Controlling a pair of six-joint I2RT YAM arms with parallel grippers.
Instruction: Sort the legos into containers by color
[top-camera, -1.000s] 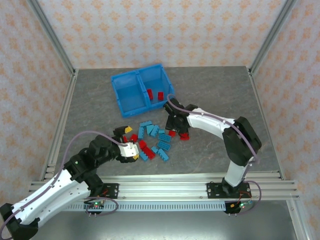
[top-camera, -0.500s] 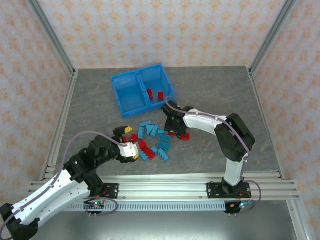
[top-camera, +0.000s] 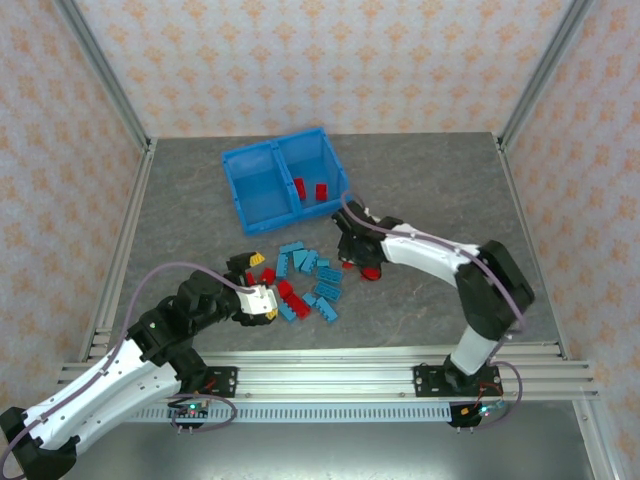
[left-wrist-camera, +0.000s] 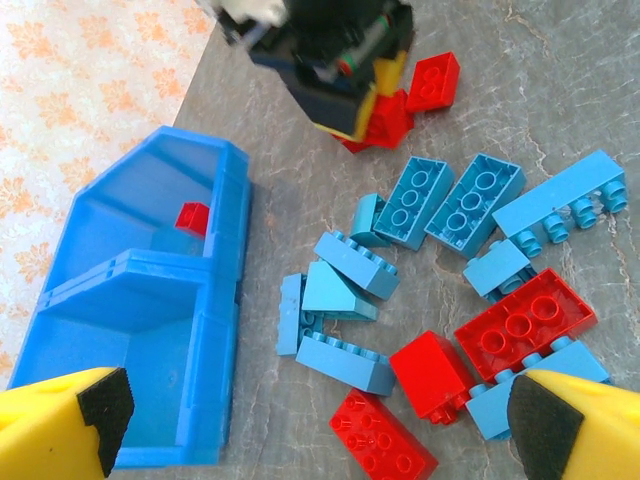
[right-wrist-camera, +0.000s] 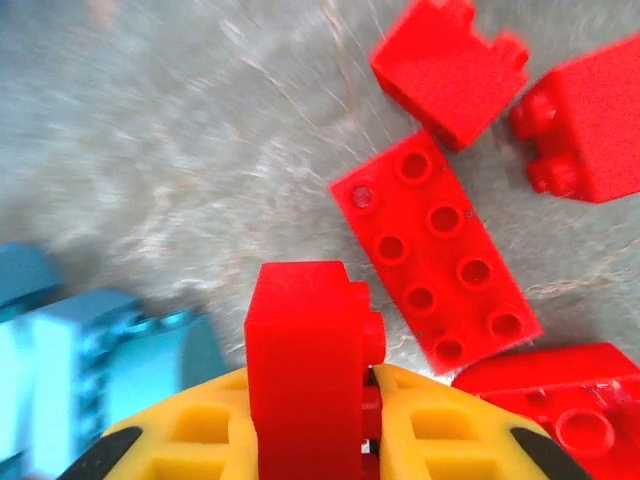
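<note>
Since a second earlier, the right pincer (right-wrist-camera: 312, 425) was closed on a red lego (right-wrist-camera: 298, 330) beside other red legos (right-wrist-camera: 435, 250) on the desk (right-wrist-camera: 180, 170). The left pincer (left-wrist-camera: 320, 415) was held wide open above the pile (left-wrist-camera: 470, 205).

In the right wrist view, the bottom edge cuts off the red brick (right-wrist-camera: 305, 370) pinched in the right gripper (right-wrist-camera: 312, 450), and the light blue bricks (right-wrist-camera: 90, 370) at the left are blurred. In the left wrist view, the left gripper (left-wrist-camera: 315, 430) is cropped to two yellow fingertips (left-wrist-camera: 70, 415), far apart. One covers a corner of the bin (left-wrist-camera: 130, 285). There the right gripper overlaps red bricks (left-wrist-camera: 390, 120) beneath it.
</note>
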